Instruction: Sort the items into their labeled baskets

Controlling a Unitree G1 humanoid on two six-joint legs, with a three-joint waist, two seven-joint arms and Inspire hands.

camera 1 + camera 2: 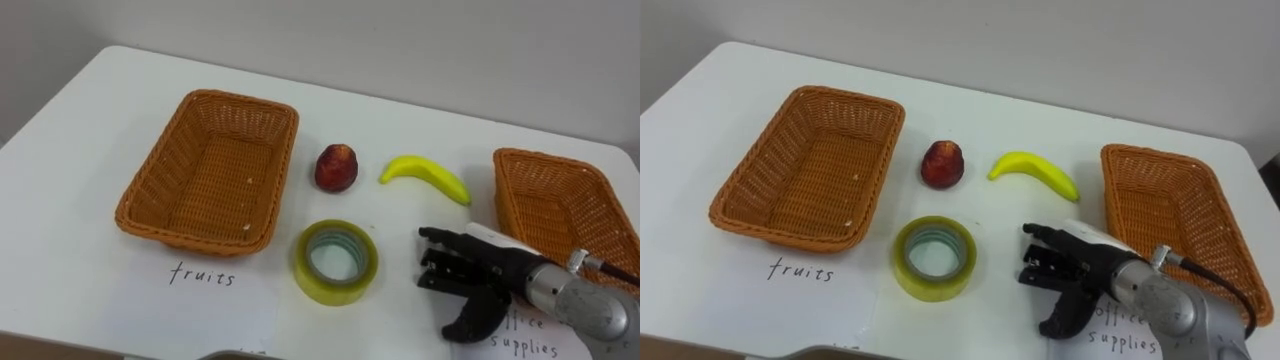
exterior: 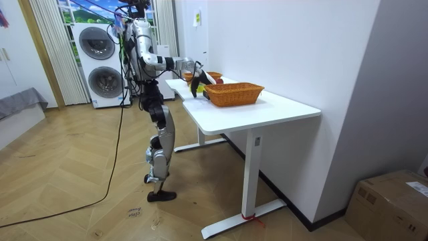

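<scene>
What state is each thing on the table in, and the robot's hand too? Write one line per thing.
Left basket, empty.
Right basket, empty.
Red apple, on the table, outside both baskets.
Banana, lying on the table, outside both baskets.
Tape roll, lying flat, hole upward.
Black stapler, on the table, at the right hand.
Right hand, open, holding nothing.

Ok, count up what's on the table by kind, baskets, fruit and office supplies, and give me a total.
Baskets: 2, the left basket and the right basket
Fruit: 2, a red fruit and a banana
Office supplies: 2, a tape roll and a black stapler
Total: 6
</scene>
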